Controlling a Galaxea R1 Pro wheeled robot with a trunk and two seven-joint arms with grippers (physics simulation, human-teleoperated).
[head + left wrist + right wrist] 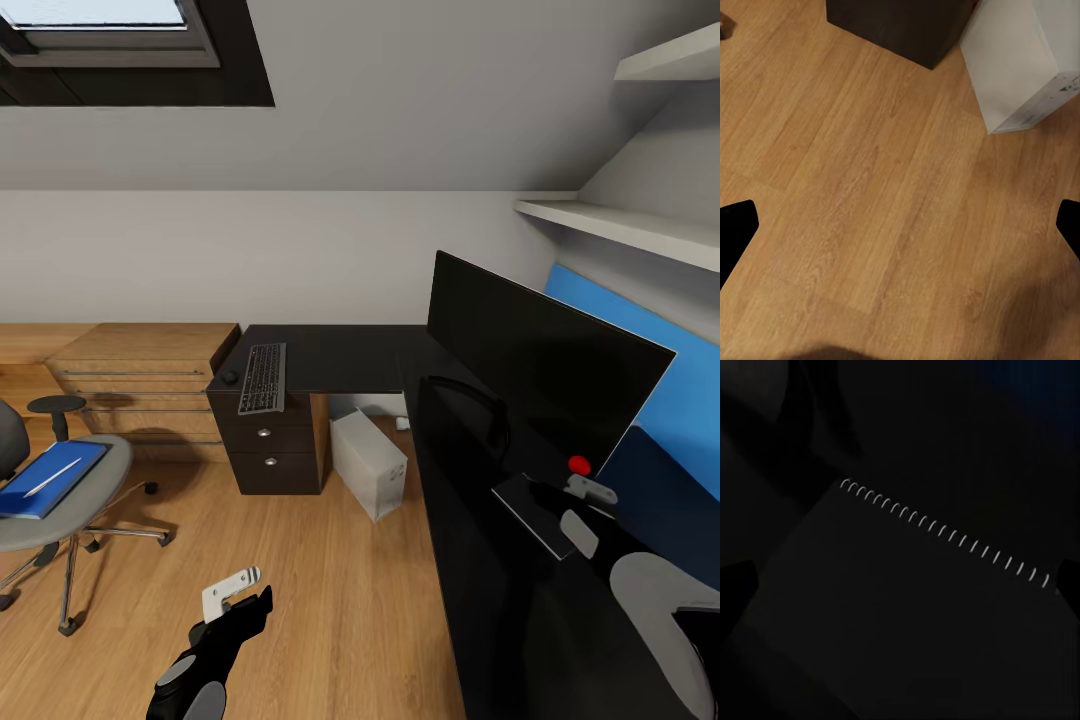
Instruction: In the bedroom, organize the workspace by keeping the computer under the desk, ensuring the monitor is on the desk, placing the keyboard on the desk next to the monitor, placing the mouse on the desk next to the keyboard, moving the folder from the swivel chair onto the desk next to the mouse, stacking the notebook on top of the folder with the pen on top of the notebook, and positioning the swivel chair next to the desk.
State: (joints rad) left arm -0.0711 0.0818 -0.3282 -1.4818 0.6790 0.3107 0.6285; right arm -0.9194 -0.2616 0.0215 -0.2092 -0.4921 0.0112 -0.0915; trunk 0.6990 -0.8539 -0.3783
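Attic bedroom, sloped ceiling, wooden floor [330, 600], black L-shaped desk [340, 360] wrapping the far wall and the right side.

Left gripper [235, 590] hanging low over bare floor, fingers [736, 229] spread wide apart, holding nothing. Just beyond it in the left wrist view, the light-grey computer [1020, 60] standing on the floor next to the dark drawer unit [900, 26], tucked under the desk's far wing.

Right gripper [585, 510] poised over the desk's right wing, right above the spiral-bound notebook [907, 615] lying flat there; can't tell if those fingers are open or closed. Monitor [540, 365] standing just behind it.

Keyboard [263, 377] on the far wing, mouse [230, 377] just left of it.

Far left: swivel chair [60, 500], blue folder [50, 480] on the seat, white pen [52, 477] lying on the folder.
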